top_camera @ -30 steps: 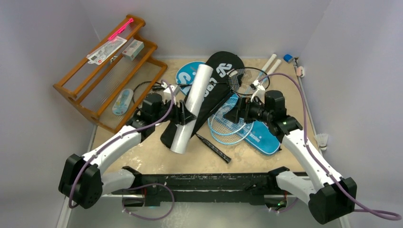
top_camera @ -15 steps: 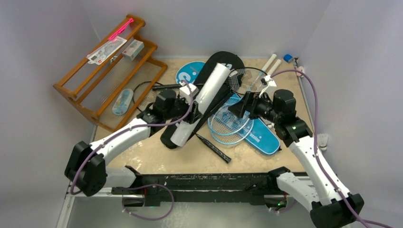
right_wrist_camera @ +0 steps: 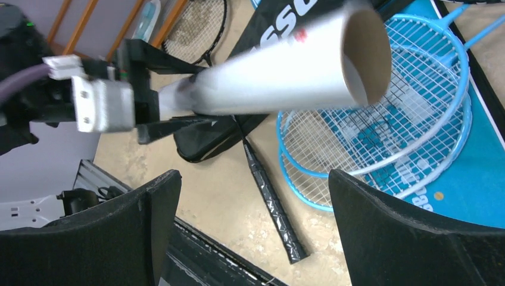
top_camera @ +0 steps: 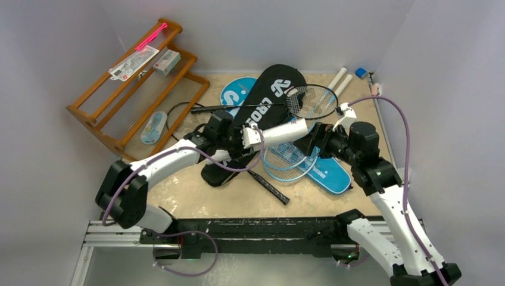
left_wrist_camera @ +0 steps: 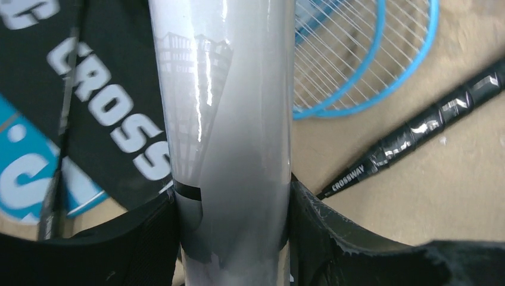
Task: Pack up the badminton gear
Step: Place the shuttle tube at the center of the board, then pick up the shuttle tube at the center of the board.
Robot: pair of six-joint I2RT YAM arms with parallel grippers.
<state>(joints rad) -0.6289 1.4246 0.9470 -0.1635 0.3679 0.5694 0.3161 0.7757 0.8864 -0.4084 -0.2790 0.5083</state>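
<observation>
My left gripper (top_camera: 251,138) is shut on the long white tube (top_camera: 279,131), which hangs level above the gear. In the left wrist view both fingers (left_wrist_camera: 333,238) press the tube (left_wrist_camera: 226,119). The tube's open cardboard end (right_wrist_camera: 366,53) faces my right gripper (top_camera: 309,143), whose jaws stand wide open with nothing between them (right_wrist_camera: 253,202). Below lie the black "CROSSWAY" cover (top_camera: 271,98), two light-blue rackets (top_camera: 286,161) on a blue cover (top_camera: 330,173), a black racket head (top_camera: 309,101) and a black handle (top_camera: 268,186). A shuttlecock (top_camera: 405,176) sits at the right wall.
The wooden rack (top_camera: 131,89) with small packages and a pink stick stands at the back left. A second blue cover (top_camera: 235,92) peeks from under the black one. White racket handles (top_camera: 337,80) point to the back right corner. Walls close in on both sides.
The left arm has lowered the tube and swung it from diagonal to level, open end toward the right gripper. The right arm has drawn back to the right.
</observation>
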